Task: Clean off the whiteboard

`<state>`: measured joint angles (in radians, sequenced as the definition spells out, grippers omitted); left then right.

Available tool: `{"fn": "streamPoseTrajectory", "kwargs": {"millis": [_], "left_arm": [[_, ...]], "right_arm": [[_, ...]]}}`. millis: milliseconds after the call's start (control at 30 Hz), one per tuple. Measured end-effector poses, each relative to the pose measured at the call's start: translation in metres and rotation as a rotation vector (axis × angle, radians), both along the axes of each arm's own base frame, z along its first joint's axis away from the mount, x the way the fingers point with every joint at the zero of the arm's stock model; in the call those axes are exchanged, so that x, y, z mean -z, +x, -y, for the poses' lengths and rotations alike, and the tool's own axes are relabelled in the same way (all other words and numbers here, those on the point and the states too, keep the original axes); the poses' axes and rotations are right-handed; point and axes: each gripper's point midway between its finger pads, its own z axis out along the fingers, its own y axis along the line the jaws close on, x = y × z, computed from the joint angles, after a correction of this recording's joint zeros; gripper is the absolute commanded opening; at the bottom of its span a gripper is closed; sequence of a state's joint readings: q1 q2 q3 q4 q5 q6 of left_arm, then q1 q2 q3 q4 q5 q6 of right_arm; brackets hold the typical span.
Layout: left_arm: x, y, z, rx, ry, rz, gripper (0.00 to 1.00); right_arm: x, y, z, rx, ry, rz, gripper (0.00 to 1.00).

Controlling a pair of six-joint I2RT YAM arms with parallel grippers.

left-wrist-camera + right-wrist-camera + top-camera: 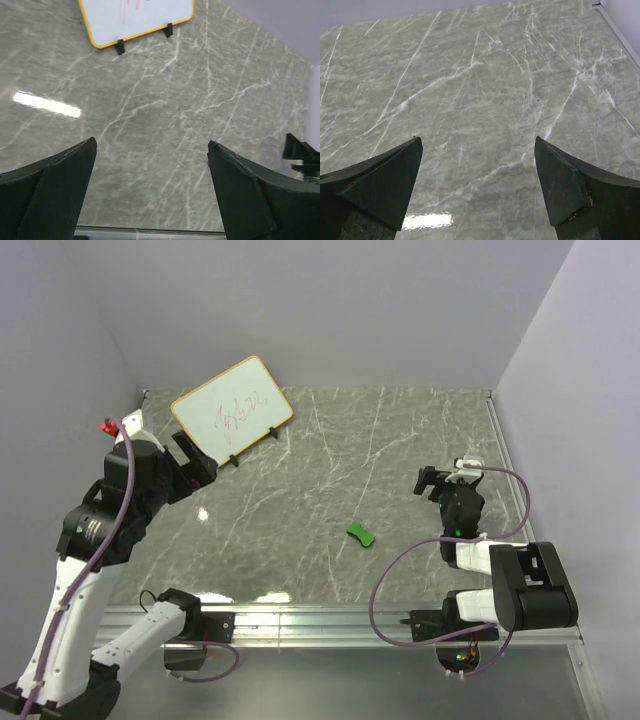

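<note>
The whiteboard [150,22], near the far left corner of the table [150,130], is cut off by the left wrist view's top edge; its red scribbles [240,412] are too small to read from above

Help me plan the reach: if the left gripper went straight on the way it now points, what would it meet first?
The left gripper would probably meet the bare table first, short of the whiteboard, which sits above centre in its wrist view. Depth is unclear.
</note>
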<state>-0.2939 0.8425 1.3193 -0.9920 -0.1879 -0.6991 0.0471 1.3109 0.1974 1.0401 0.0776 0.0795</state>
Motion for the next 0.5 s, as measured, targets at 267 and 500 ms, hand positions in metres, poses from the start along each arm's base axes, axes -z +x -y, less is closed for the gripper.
{"fn": "streamPoseTrajectory", "kwargs": {"millis": [267, 500], "left_arm": [[-0.009, -0.019, -0.002, 0.023, 0.093, 0.044, 0.99], [-0.010, -0.016, -0.004, 0.019, 0.169, 0.060, 1.00]], "right_arm": [[-0.012, 0.004, -0.019, -0.064, -0.063, -0.068, 1.00], [-0.250, 0.031, -0.135, -0.280, -0.001, -0.003, 1.00]]}}
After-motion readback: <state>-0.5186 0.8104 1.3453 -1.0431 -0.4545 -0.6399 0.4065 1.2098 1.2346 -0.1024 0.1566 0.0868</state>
